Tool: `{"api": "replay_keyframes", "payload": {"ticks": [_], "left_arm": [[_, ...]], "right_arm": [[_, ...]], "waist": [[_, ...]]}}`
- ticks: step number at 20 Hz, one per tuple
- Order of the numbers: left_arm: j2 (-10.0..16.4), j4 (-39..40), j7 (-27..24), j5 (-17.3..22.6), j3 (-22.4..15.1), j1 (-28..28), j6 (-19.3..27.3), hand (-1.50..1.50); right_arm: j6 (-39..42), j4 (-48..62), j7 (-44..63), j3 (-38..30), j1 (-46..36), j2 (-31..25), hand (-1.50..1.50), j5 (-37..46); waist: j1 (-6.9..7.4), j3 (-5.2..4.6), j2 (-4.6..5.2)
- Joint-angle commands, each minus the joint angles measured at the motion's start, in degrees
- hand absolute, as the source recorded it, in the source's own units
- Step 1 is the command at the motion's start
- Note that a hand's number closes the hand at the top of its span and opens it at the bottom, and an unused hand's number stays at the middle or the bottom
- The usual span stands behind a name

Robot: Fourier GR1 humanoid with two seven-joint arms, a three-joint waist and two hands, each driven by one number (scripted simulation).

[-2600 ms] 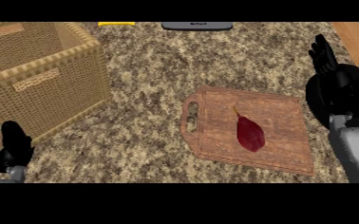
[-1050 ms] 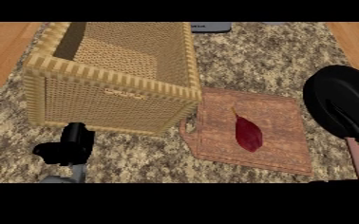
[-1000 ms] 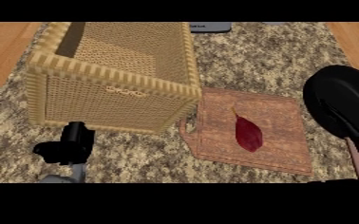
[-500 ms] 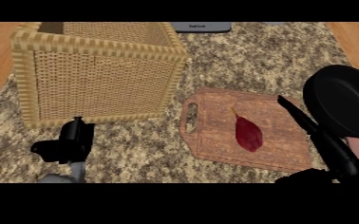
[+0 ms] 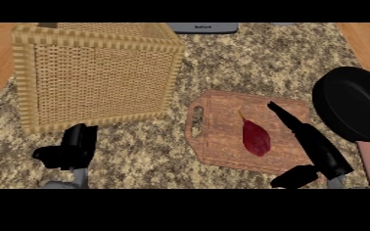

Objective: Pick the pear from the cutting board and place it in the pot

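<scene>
A dark red pear [image 5: 255, 137] lies on the brown wooden cutting board [image 5: 217, 142] right of centre. My right hand [image 5: 311, 144] comes in from the lower right, open, with straight fingers stretched over the board just right of the pear and the thumb low by the board's near edge; it holds nothing. A black round pot [image 5: 350, 103] sits at the right edge, beside the board. My left hand [image 5: 72, 149] shows at the lower left, in front of the basket, fingers curled, holding nothing.
A large woven wicker basket [image 5: 94, 73] stands at the left, taller than everything around it. A grey device [image 5: 202, 27] lies at the counter's far edge. The counter top [image 5: 245, 63] is speckled stone.
The view has shifted, so the basket now appears further left and side-on. My right hand has come in over the cutting board next to the pear. The left hand stays low at the left.
</scene>
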Motion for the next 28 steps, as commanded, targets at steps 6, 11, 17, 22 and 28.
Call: {"api": "replay_keyframes", "payload": {"ticks": [6, 11, 17, 22, 28], "left_arm": [[-1.44, -1.32, -1.63, -0.85, 3.89, 2.60, -4.26, 0.00], [-6.26, -0.73, 0.05, -5.71, 0.09, 1.26, 0.33, 0.00], [-6.43, 3.45, -1.30, -4.85, 4.00, -1.69, -3.17, 0.00], [-2.99, 0.64, 0.02, -2.89, 6.36, -0.48, -5.94, 0.00], [-5.16, -5.84, 4.73, -5.79, 3.32, 2.52, -4.74, 0.00]], "right_arm": [[1.02, 1.20, -0.99, -1.00, 1.16, 6.59, -1.50, 6.73], [-1.74, 10.74, -3.63, 0.60, -3.06, 10.66, -1.50, 11.87], [1.63, 8.06, -3.97, -2.16, -2.14, 11.57, -1.50, 11.99], [-9.08, 16.18, -11.87, -4.87, -8.07, 12.36, 1.50, 16.52], [-11.58, 19.63, -16.79, -6.39, -8.03, 12.81, 1.50, 18.54]], "waist": [[-0.17, 0.02, -0.07], [-0.04, 0.03, -0.03], [-0.21, 0.02, -0.04], [0.00, 0.03, 0.03], [0.06, 0.04, -0.06]]}}
